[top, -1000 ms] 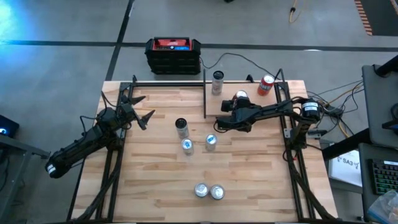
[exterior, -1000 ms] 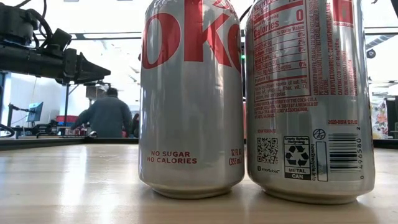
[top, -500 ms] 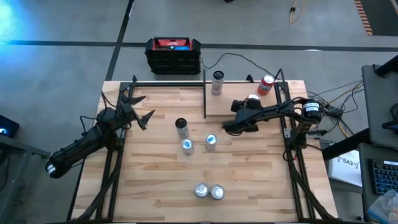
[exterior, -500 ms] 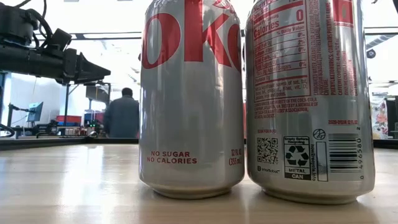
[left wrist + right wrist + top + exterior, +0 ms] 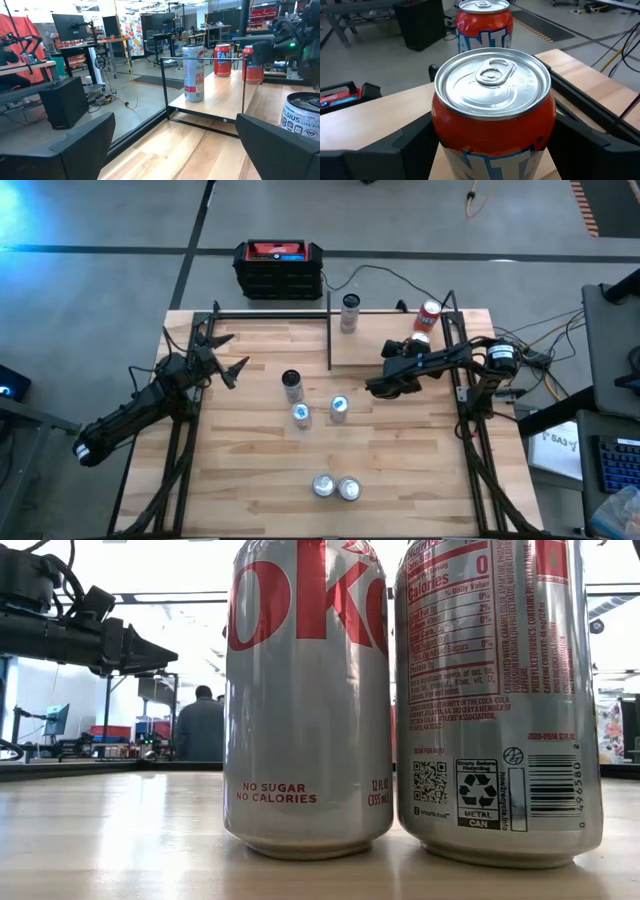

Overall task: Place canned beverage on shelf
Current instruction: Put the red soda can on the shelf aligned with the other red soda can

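The shelf [image 5: 375,345] is a small light board edged with black rods at the table's far right. On it stand a white can [image 5: 350,311] and a red can [image 5: 430,315]. A second red can [image 5: 492,100], silver top up, sits between the fingers of my right gripper [image 5: 415,348] over the shelf's right part, just short of the first red can [image 5: 484,22]. My left gripper [image 5: 225,362] hangs open over the table's left side and holds nothing. Its fingers [image 5: 75,150] stand wide apart in the left wrist view. My right gripper pinches the red can by its side wall [image 5: 445,135], just under the top rim, one finger [image 5: 405,145] on each side. The fingers come from the table's near side, slanting a little down. The can stands upright. Its bottom is hidden, so whether it rests on the shelf cannot be told.
A white can with a dark top [image 5: 291,385] and two silver cans [image 5: 301,415] [image 5: 340,408] stand mid-table. Two silver Coke cans [image 5: 323,485] [image 5: 349,488] stand at the near edge and fill the low view [image 5: 308,700]. A black and red box [image 5: 279,268] sits beyond the far edge.
My right gripper has carried the red can toward the table's right edge over the shelf, nearer the red can standing there, and its wrist has turned as it went. The can has stayed upright. A person in the room behind has shifted.
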You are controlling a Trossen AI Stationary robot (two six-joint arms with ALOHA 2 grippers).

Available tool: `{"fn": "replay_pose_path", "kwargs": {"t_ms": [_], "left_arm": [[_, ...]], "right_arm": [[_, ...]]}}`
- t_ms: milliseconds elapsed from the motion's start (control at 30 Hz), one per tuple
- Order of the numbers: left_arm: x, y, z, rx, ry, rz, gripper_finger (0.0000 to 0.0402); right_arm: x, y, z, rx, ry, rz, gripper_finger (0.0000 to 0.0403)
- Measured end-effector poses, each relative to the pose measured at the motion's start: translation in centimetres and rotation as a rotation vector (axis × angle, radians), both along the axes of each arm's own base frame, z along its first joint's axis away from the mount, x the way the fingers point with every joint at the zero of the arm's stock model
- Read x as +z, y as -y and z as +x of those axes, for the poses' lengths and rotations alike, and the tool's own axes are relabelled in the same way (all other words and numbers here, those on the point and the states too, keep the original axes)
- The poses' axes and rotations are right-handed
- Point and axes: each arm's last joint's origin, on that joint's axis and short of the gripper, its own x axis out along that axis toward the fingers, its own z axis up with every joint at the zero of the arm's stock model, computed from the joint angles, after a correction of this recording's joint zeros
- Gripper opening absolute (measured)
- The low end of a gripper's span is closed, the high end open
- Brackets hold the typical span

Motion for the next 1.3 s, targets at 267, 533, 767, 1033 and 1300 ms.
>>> {"fn": "replay_pose_path", "kwargs": {"t_ms": [267,533,767,1033,1300], "left_arm": [[0.0,0.0,0.0,0.000,0.000,0.000,0.0398],[0.0,0.0,0.0,0.000,0.000,0.000,0.0398],[0.0,0.0,0.0,0.000,0.000,0.000,0.0398],[0.0,0.0,0.0,0.000,0.000,0.000,0.0398],[0.0,0.0,0.0,0.000,0.000,0.000,0.0398]], "right_arm": [[-0.1,0.7,-0.9,-0.071,-0.001,-0.013,0.0306],[-0.1,2.1,-1.4,-0.142,-0.002,-0.008,0.0306],[-0.1,3.0,-1.8,-0.183,-0.008,-0.006,0.0306],[-0.4,3.1,-2.3,-0.197,-0.017,-0.018,0.0306],[-0.7,3.0,-2.9,-0.209,-0.002,-0.045,0.0306]]}}
